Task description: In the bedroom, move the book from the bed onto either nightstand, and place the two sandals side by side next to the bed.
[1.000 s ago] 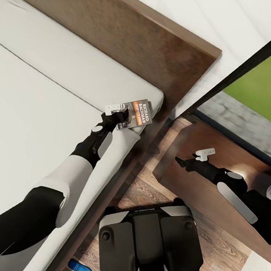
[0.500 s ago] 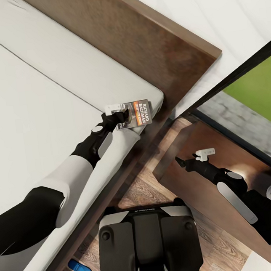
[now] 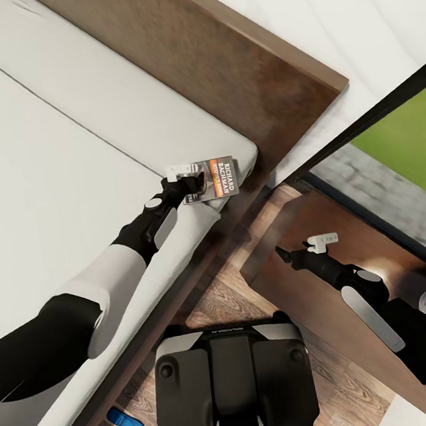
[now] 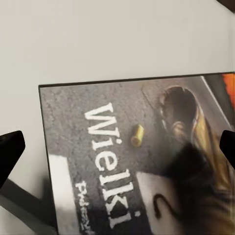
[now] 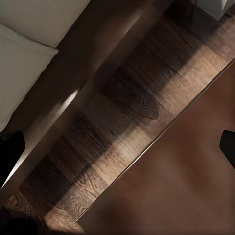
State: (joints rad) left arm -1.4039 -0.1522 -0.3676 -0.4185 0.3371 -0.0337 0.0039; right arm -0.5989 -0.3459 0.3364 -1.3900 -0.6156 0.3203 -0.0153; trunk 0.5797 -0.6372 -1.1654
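Note:
The book [image 3: 220, 177], dark with an orange band and white "Richard Bachman" lettering, lies flat on the bed's [image 3: 64, 138] pale mattress near the corner by the headboard. My left gripper [image 3: 198, 183] hangs over the book's near end. In the left wrist view its cover [image 4: 122, 156] is close up, and the left gripper [image 4: 117, 147] is open with one dark fingertip at each side. My right gripper [image 3: 282, 253] is open above the nightstand [image 3: 306, 318], holding nothing. The two blue sandals [image 3: 127, 425] lie side by side on the floor beside the bed.
The dark wooden headboard [image 3: 221, 59] runs along the white wall. A strip of wood-plank floor [image 5: 122, 112] separates the bed frame [image 5: 73, 73] from the nightstand top [image 5: 186, 191]. A black-framed window [image 3: 392, 151] lies to the right. My base [image 3: 234, 383] stands between bed and nightstand.

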